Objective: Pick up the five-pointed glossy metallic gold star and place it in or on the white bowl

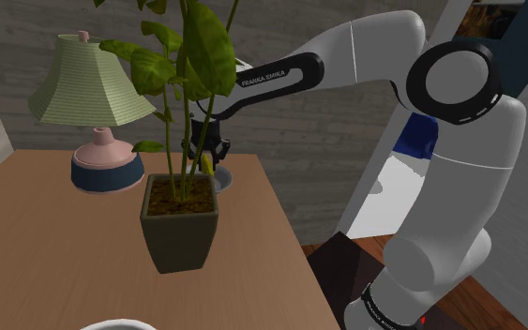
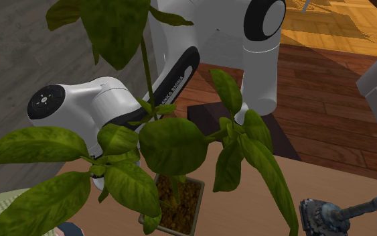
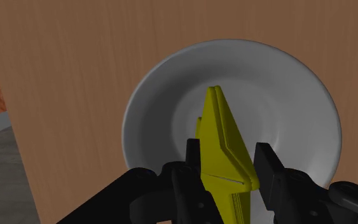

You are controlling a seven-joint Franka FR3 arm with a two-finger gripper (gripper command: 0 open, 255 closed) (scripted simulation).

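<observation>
Clearly the gripper [image 3: 228,156] is clamped on the star [image 3: 220,137], its two black fingers [image 3: 192,153] pressing the flat faces from either side. The star hangs over the white bowl [image 3: 147,95], one sharp point aimed at the bowl's hollow and apart from it. It is drawn yellow-gold with little shine, seen nearly edge-on, thin, with ridged, layered edges.

The step in hand looks like the release. It would go best with a straight, slight descent over the bowl's middle, then a gentle parting of the fingers so the star does not skid to the rim.

In the shoulder view the bowl [image 1: 233,178] shows just below the gripper [image 1: 205,150] on the wooden table [image 1: 55,253]. A potted plant [image 1: 179,225] stands at seven o'clock and a lamp [image 1: 91,94] at ten.
</observation>
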